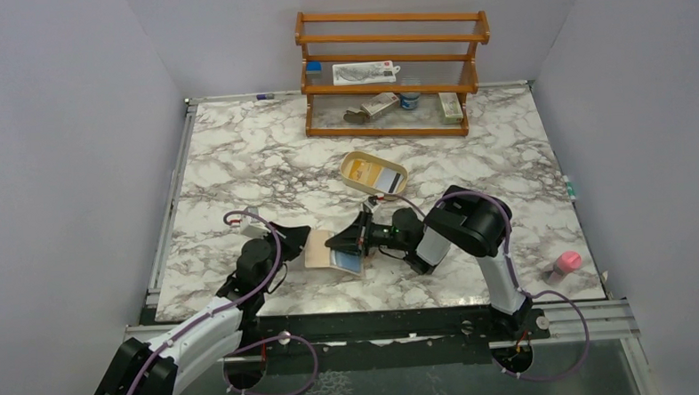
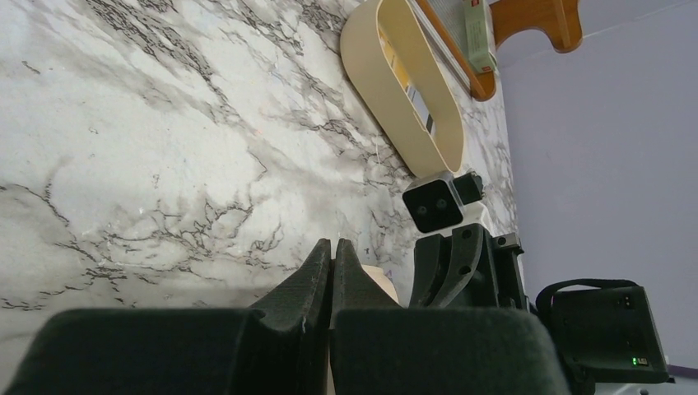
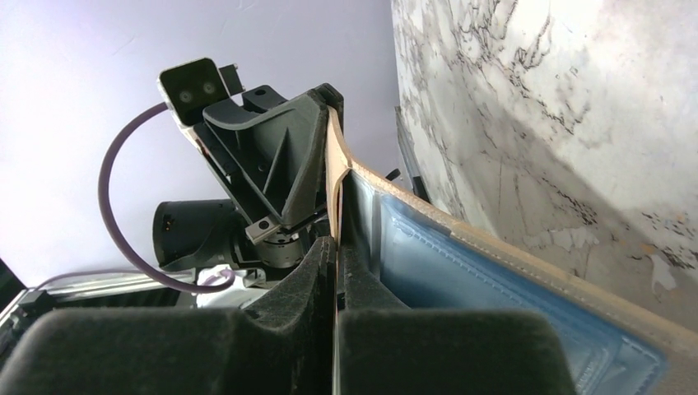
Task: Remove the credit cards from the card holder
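Card holder (image 1: 322, 250), open at 6 o'clock of the oval tray (image 1: 350, 162), is judged light, thin and limp; left gripper (image 2: 332, 251) from 9 o'clock and right gripper (image 3: 336, 247) from 3 o'clock are both pinched shut on its tan leaf, the soundest hold.

no text can be read anywhere. the white packet (image 1: 364, 72) on the wooden rack (image 1: 391, 37) at the far edge of the surface (image 1: 237, 158) carries dark print and a small red mark, both too small to make out. the pale box (image 1: 450, 107) on the rack's lower shelf shows a red spot of print, blurred in the left wrist view as well. on the card holder (image 1: 320, 250) no lettering can be read.
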